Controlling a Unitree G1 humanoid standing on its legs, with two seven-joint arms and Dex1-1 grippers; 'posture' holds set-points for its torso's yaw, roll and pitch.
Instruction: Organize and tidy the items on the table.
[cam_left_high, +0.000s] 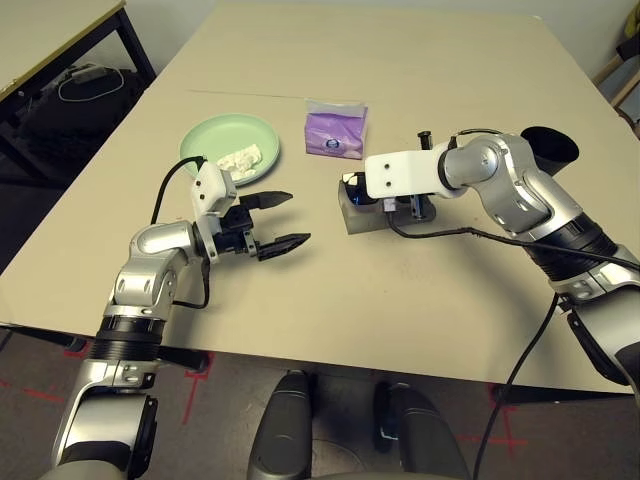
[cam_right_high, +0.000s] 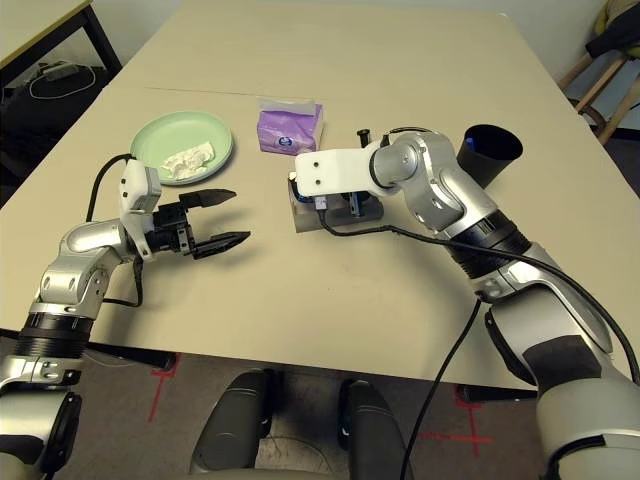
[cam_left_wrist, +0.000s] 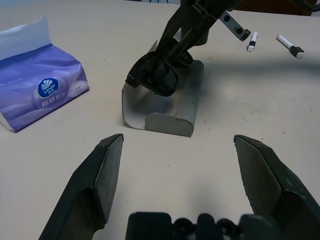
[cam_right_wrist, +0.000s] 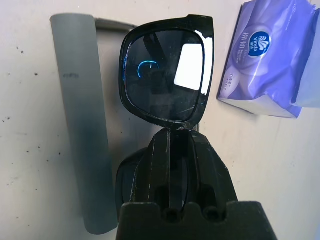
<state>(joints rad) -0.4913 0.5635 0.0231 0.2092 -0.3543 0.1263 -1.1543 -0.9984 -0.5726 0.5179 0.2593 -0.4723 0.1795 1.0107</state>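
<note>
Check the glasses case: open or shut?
Open: the glasses case shows its hollow inside, lid folded back, sunglasses held above it.

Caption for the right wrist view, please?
Right gripper holds black sunglasses over the open grey-olive glasses case, purple tissue pack alongside.

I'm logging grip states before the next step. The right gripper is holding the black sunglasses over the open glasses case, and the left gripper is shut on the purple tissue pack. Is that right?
Not quite. The left gripper is open and empty, apart from the purple tissue pack, as the left eye view shows. The rest holds: the right gripper is shut on the black sunglasses over the open glasses case.
</note>
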